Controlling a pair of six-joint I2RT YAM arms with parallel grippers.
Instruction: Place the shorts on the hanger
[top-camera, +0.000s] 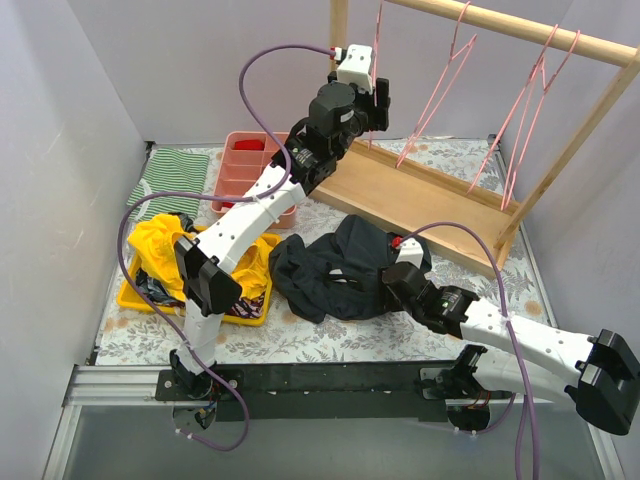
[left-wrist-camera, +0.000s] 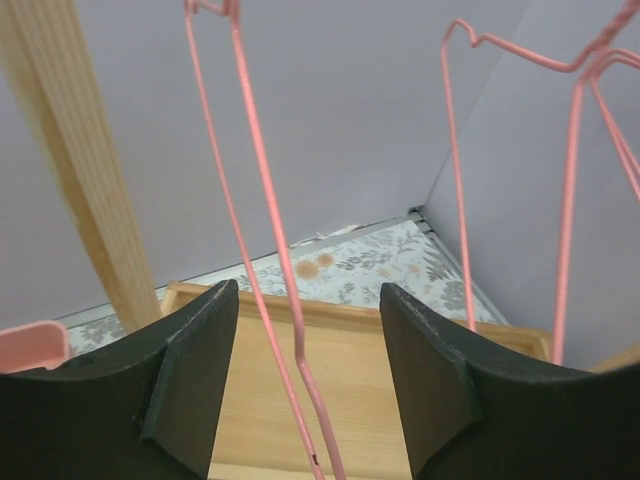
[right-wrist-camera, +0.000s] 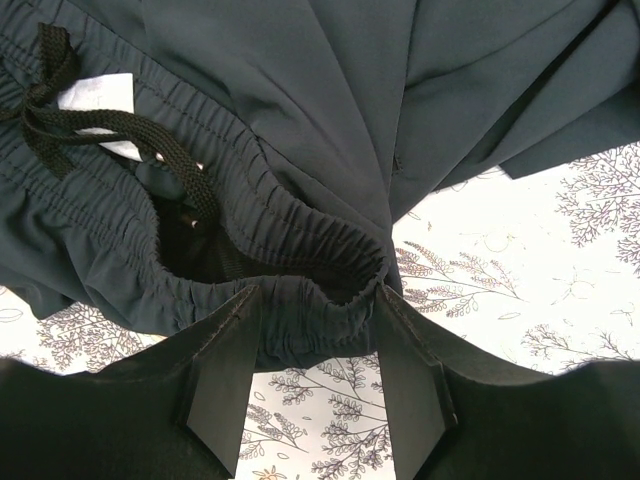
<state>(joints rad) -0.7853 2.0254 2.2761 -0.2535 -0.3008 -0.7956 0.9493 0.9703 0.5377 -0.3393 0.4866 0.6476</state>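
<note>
We count four pink hangers on the wooden rack (top-camera: 420, 195), and the left gripper (left-wrist-camera: 310, 300) is spread wide around the wire of the leftmost hanger (left-wrist-camera: 271, 200), right next to the rack's upright post. The one pair of shorts (top-camera: 335, 268) lies crumpled just in front of the rack's base board, with the right gripper (right-wrist-camera: 315, 300) open around the bunched waistband. Off to the left there's one pink tray (top-camera: 250, 160), one yellow garment (top-camera: 165, 240) and one striped cloth (top-camera: 175, 170).

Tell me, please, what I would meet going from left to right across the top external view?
The green-and-white striped cloth → pink bin → shorts → wooden rack's slanted right post.
</note>
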